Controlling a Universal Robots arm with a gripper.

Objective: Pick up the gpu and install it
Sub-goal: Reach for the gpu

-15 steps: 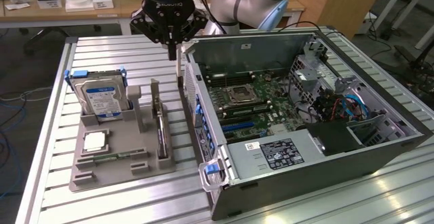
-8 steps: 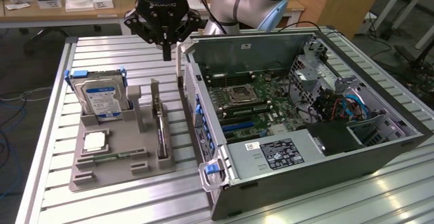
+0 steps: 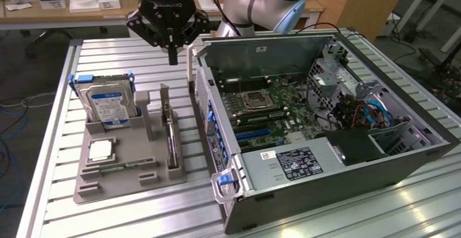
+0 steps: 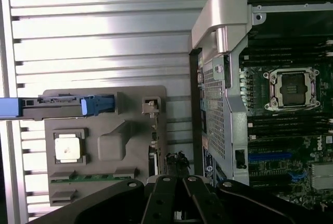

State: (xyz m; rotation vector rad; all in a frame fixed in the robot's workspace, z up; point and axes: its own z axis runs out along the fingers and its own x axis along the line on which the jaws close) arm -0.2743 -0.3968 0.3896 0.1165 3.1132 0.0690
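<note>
Hand: the gripper [image 3: 173,59] hangs over the far part of the table [image 3: 108,216], fingers pressed together, nothing between them.
Card: the gpu [image 3: 171,141] stands on edge in a slot of the grey tray [image 3: 129,181], nearer than the gripper and well below it. It is seen edge-on, so its faces are hard to make out.
Drive: the hard drive [image 3: 109,107] stands upright at the exterior view's left, its foot sunk in the tray.
Computer: the open case [image 3: 324,157] lies just beside the tray, at the exterior view's right.
</note>
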